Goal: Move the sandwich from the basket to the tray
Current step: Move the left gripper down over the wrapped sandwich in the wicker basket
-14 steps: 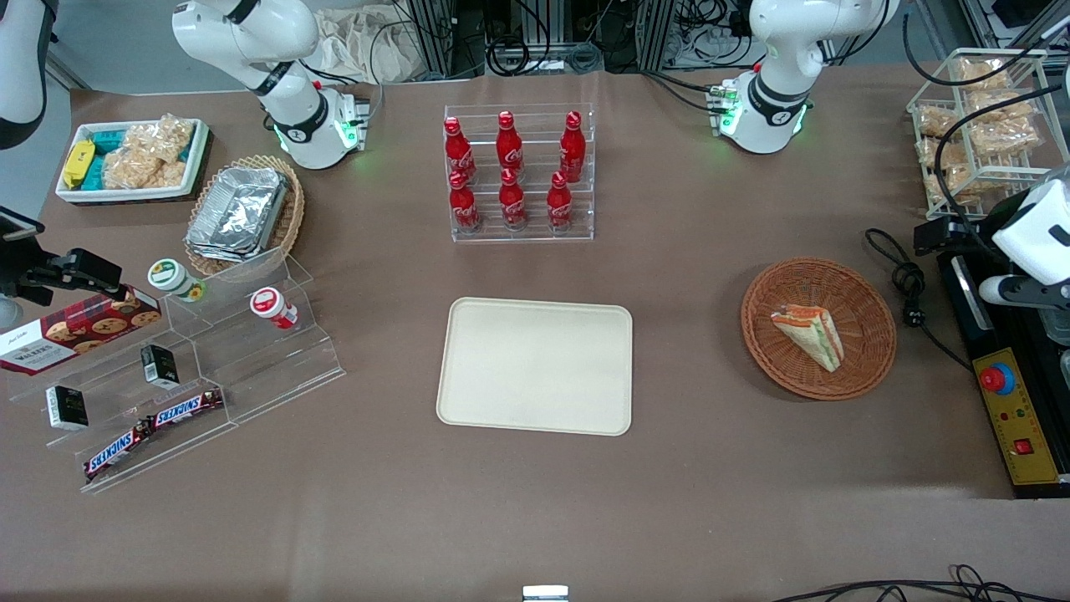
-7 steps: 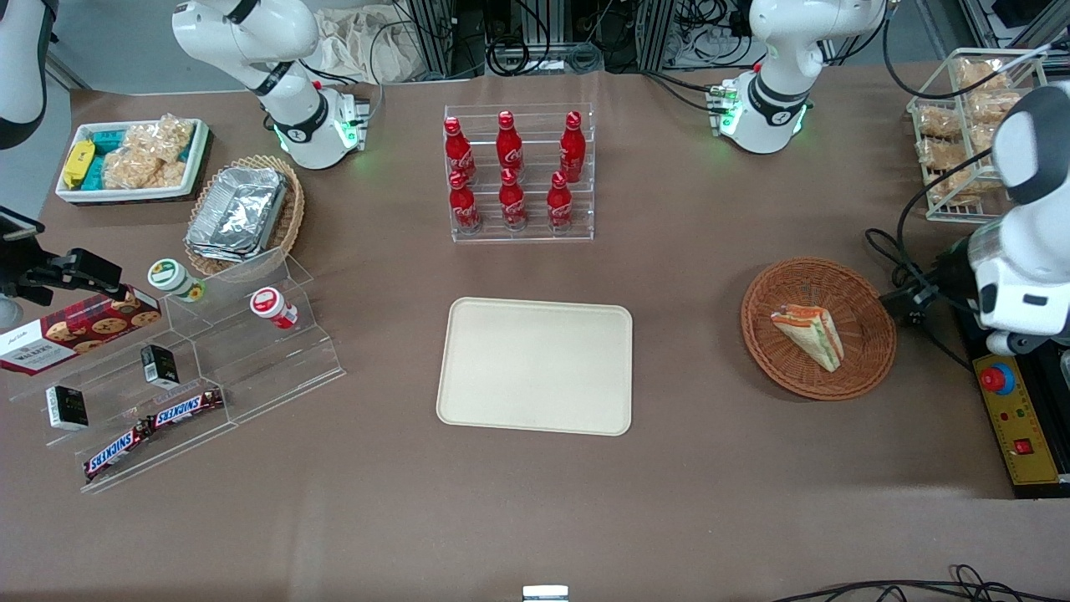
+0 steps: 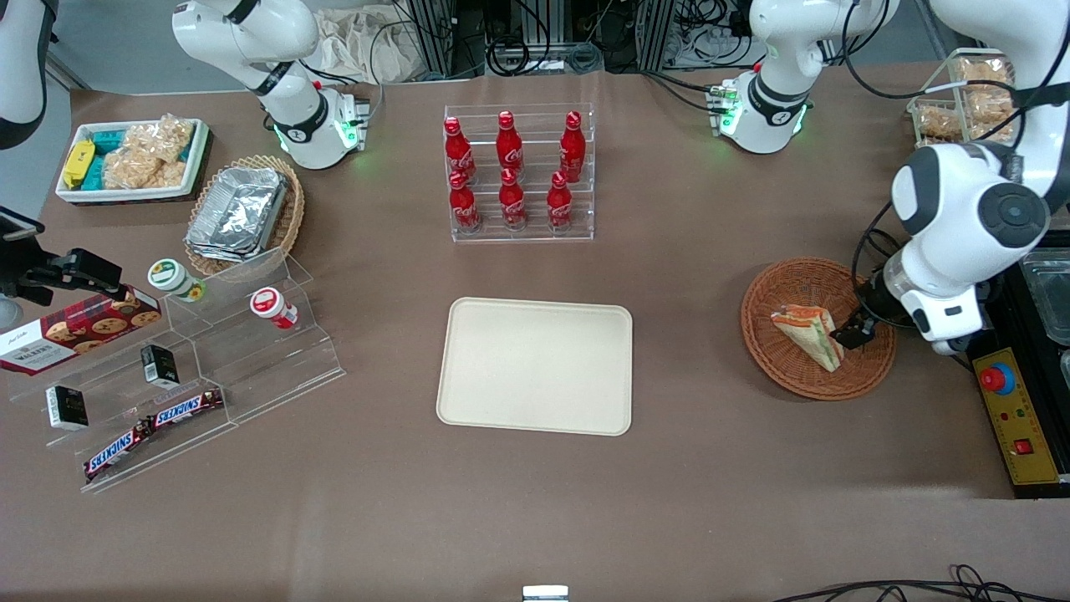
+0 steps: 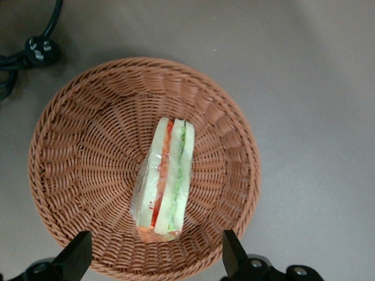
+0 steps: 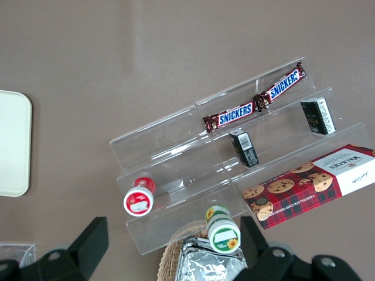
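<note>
The sandwich [image 3: 809, 334], a clear-wrapped wedge with orange, green and red layers, lies in the round reddish-brown wicker basket [image 3: 798, 278] toward the working arm's end of the table. My left gripper [image 3: 856, 329] hangs open well above the basket's rim, beside the sandwich and holding nothing. In the left wrist view the sandwich [image 4: 166, 178] rests on the basket [image 4: 88, 146] floor, and the gripper [image 4: 157, 260] has its two fingers [image 4: 79, 257] spread wide past the wedge's broad end. The cream tray [image 3: 535, 365] lies flat at the table's middle with nothing on it; its edge [image 5: 12, 143] shows in the right wrist view.
A clear rack of red cola bottles [image 3: 518, 171] stands farther from the camera than the tray. A black cable and plug [image 3: 911, 316] lie beside the basket, next to a yellow control box with a red button [image 3: 999, 380]. A wire rack of snack bags [image 3: 961, 109] stands at the table's corner.
The left arm has swung in from the table's edge toward the basket, bringing the gripper down over the basket rim beside the sandwich. The sandwich, basket and tray have not moved.
</note>
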Controlling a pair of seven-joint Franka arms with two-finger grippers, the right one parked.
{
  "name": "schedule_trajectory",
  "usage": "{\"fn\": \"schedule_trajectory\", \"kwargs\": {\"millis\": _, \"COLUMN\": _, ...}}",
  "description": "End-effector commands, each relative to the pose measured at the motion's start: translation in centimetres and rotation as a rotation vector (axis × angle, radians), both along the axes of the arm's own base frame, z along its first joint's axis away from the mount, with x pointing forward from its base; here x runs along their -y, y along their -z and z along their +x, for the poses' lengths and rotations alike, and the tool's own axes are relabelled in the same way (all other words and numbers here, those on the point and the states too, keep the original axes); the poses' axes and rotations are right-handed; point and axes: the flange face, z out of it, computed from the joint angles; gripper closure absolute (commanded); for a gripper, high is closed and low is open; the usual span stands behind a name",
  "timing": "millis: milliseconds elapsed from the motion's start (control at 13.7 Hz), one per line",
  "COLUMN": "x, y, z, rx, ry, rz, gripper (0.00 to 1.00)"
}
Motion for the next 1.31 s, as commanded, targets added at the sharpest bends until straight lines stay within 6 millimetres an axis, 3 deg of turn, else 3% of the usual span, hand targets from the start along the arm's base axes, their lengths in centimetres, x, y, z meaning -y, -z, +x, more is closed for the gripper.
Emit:
{"fn": "schedule_trajectory", "kwargs": {"millis": 0, "x": 0.4, "y": 1.2, "z": -1.3, "rx": 0.025, "ry": -0.024, "rz": 0.011, "gripper": 0.0}}
{"fn": "schedule_trajectory", "kwargs": {"millis": 365, "x": 0.9, "y": 4.9, "z": -0.8, "rx": 0.027, "ry": -0.014, "rz": -0.003, "gripper": 0.0}}
{"fn": "schedule_trajectory", "kwargs": {"millis": 1094, "x": 1.0, "y": 8.1, "z": -0.7, "rx": 0.007, "ry": -0.011, "rz": -0.012, "gripper": 0.0}}
{"fn": "schedule_trajectory", "kwargs": {"millis": 1167, "x": 1.1, "y": 8.2, "z": -0.7, "rx": 0.011, "ry": -0.009, "rz": -0.013, "gripper": 0.01}}
{"fn": "schedule_trajectory", "kwargs": {"millis": 1240, "x": 1.1, "y": 8.5, "z": -0.6, "rx": 0.014, "ry": -0.011, "rz": -0.015, "gripper": 0.14}}
